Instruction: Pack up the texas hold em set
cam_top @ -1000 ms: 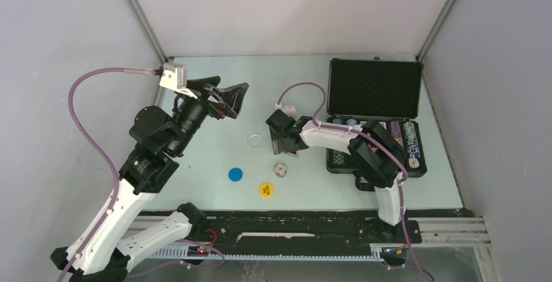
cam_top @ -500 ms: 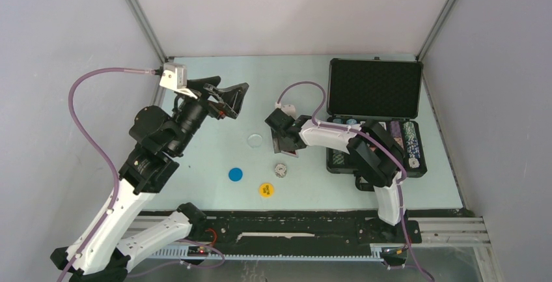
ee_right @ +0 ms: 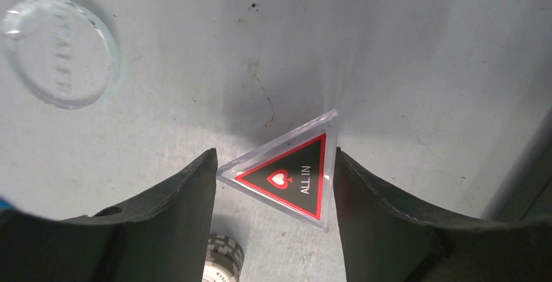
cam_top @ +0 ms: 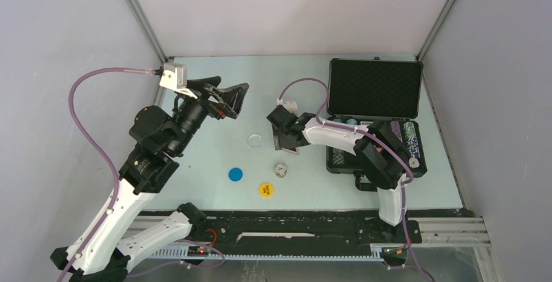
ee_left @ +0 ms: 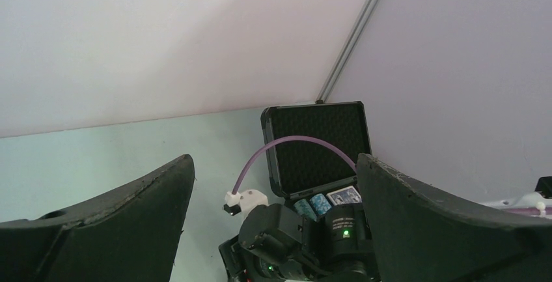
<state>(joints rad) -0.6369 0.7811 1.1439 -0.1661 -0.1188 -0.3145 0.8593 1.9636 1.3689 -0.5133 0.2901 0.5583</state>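
Observation:
The black case (cam_top: 374,90) stands open at the right, with chip rows (cam_top: 409,140) in its base. My right gripper (cam_top: 286,140) is shut on the clear triangular "ALL IN" button (ee_right: 293,174); both fingers press its edges, low over the table left of the case. I cannot tell whether the button touches the table. My left gripper (cam_top: 228,99) is open and empty, held high at the back left. Its wrist view shows the case lid (ee_left: 319,139), a blue card deck (ee_left: 344,195) and my right arm.
On the table lie a clear round button (cam_top: 255,141), a blue round button (cam_top: 235,174), a yellow round button (cam_top: 265,190) and a small stack of grey-white chips (cam_top: 280,170). The stack (ee_right: 221,259) lies just below my right fingers. Grey walls enclose the table.
My right gripper has shifted slightly toward the back right with the triangular button between its fingers. The left arm has not moved.

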